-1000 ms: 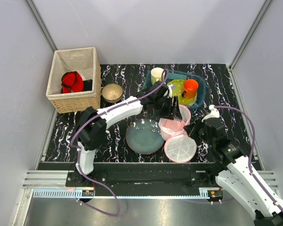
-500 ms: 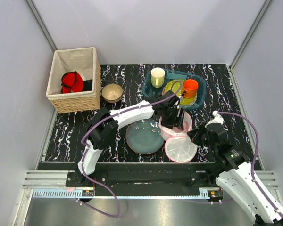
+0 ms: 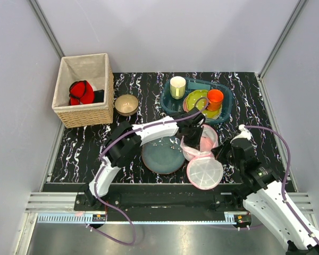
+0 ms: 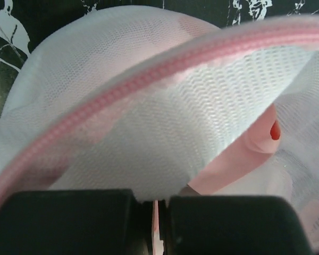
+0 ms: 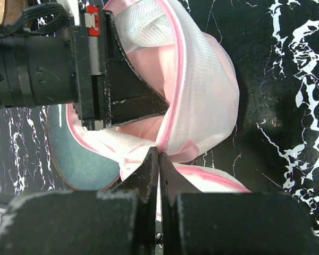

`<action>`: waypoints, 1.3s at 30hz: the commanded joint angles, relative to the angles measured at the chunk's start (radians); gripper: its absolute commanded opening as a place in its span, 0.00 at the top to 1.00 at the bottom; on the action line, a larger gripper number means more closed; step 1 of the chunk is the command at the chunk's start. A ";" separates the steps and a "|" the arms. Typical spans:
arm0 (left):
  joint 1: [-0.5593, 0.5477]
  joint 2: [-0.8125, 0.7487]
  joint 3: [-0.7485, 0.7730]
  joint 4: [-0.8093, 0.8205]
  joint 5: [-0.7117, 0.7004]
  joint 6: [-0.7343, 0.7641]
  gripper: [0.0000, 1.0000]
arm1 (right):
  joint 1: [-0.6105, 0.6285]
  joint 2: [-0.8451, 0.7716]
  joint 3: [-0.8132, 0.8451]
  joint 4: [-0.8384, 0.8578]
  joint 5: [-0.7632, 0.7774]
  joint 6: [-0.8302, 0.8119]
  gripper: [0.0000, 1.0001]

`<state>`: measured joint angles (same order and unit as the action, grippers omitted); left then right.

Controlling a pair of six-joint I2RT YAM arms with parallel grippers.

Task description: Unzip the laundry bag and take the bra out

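The laundry bag, white mesh with pink zip trim, lies unzipped right of centre, its round lid flapped toward the near edge. My left gripper reaches into the opening from the left. In the left wrist view it is shut on a thin fold of pale pink fabric, the bra, which shows a red spot under the mesh. My right gripper is shut on the bag's pink trim, holding the mouth open; the left gripper shows inside. In the top view the right gripper sits at the bag's right edge.
A blue-grey plate lies just left of the bag, under the left arm. Behind stands a teal bin with a cup, green plate and orange mug. A brass bowl and a wicker basket holding red and black cloth are at back left.
The left gripper came toward the near edge, went down into the bag's mouth and shut. The right gripper stayed shut on the trim and drew it slightly nearer.
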<state>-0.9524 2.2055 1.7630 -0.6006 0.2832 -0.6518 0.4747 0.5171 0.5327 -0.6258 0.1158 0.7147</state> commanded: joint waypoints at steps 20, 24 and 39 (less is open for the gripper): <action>0.138 -0.489 -0.106 0.251 0.274 -0.055 1.00 | -0.002 0.047 0.016 0.049 0.062 0.014 1.00; 0.179 -0.513 -0.103 0.265 0.289 -0.069 1.00 | -0.002 0.043 0.013 0.049 0.064 0.015 1.00; 0.454 -0.618 0.008 0.446 0.439 -0.229 1.00 | -0.002 0.054 0.010 0.051 0.061 0.014 1.00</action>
<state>-0.5484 1.6630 1.6630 -0.2325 0.6815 -0.8555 0.4747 0.5659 0.5327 -0.6102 0.1642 0.7227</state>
